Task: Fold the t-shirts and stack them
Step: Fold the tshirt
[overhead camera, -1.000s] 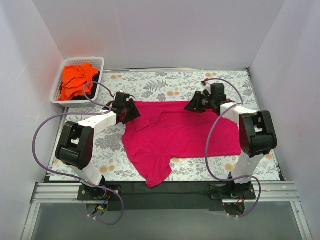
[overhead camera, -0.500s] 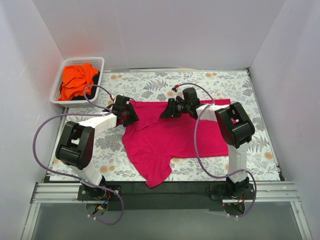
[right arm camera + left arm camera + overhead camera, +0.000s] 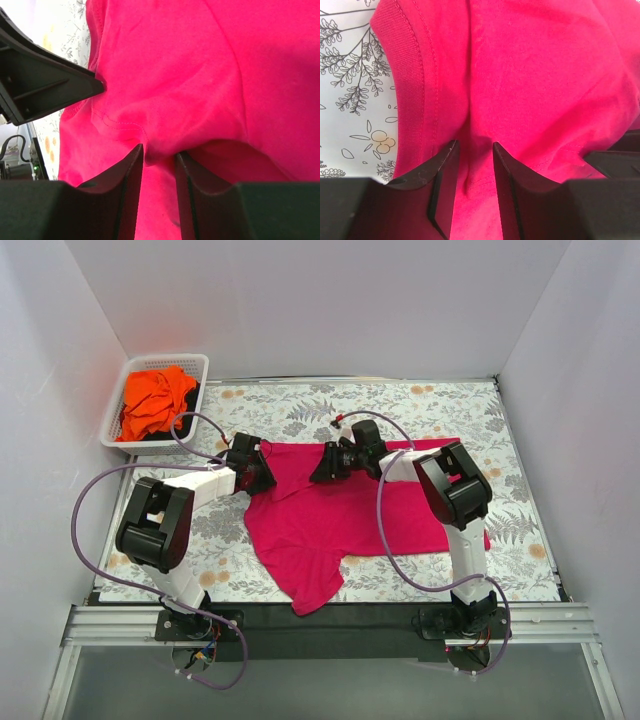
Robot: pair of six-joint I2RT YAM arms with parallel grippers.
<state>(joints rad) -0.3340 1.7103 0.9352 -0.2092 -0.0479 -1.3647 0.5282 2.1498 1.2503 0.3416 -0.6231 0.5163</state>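
— Left arm (image 3: 190, 483) first: how posed?
— Rises from the near-left base, bends at a black elbow, then lies stretched low over the counter (image 3: 400, 400), away and to the right. Ends with the left fingers (image 3: 266, 476) at the far-left edge of the magenta-pink t-shirt (image 3: 340, 525), just beside a ribbed band along that edge.
— Gripping anything?
— Drawn close together on a raised pleat of the pink cloth, with creases running into the narrow gap.
— And the right arm (image 3: 455, 490)?
— Stands up from the near-right base, folds sharply at the elbow, and reaches left across the far part of the same shirt. Points the right fingers (image 3: 320, 470) leftward, toward the left ones: near, yet apart.
— Closed as well?
— Pinched on a bunched fold of the shirt, with cloth humped up between the tips.
— Whereabouts of the pink shirt as a whole?
— Spread mostly flat mid-counter on the floral print, with one lobe reaching toward the near edge.
— Orange t-shirt (image 3: 150, 400)?
— Crumpled in the white slatted basket (image 3: 165, 362) at the far-left corner, well apart from both arms.
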